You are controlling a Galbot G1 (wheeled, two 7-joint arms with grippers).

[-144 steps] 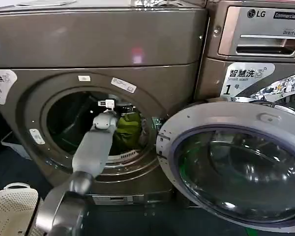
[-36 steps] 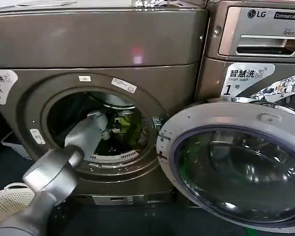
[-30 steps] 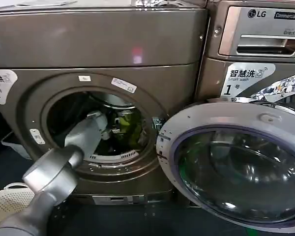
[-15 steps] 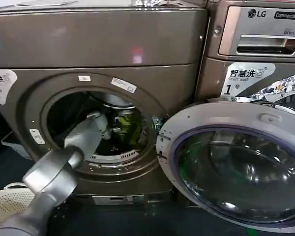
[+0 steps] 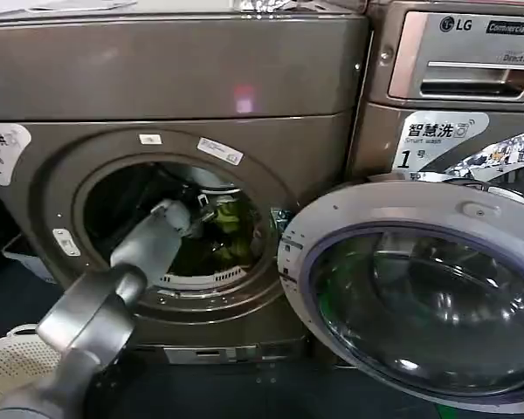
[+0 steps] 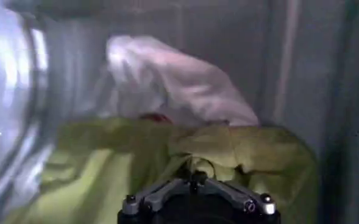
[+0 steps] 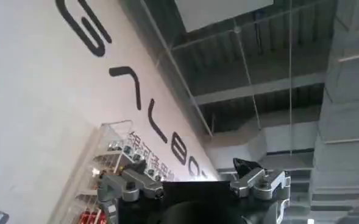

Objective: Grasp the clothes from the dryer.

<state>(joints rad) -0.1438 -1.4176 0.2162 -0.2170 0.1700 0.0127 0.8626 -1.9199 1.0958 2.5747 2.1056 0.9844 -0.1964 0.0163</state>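
The dryer (image 5: 183, 78) stands at the left with its round door (image 5: 410, 288) swung open to the right. My left arm reaches through the porthole into the drum. The clothes lie inside: a lime-green garment (image 5: 223, 229) with a white piece (image 6: 167, 79) behind it. In the left wrist view the green garment (image 6: 100, 164) spreads across the drum floor and bunches up at my left gripper (image 6: 194, 178), which is shut on a fold of it. In the head view the left gripper (image 5: 203, 208) sits at the green cloth. My right gripper (image 7: 191, 176) is parked, open, pointing up at a wall and ceiling.
A second machine with an LG logo (image 5: 454, 52) stands at the right, behind the open door. A white perforated basket (image 5: 17, 367) sits on the floor at the lower left, beside my left arm's elbow. The porthole rim (image 5: 61, 240) rings the arm closely.
Since 4.8 s ago the left arm has pushed deeper into the drum. In the last second the gripper has risen slightly, with the green cloth at its tip.
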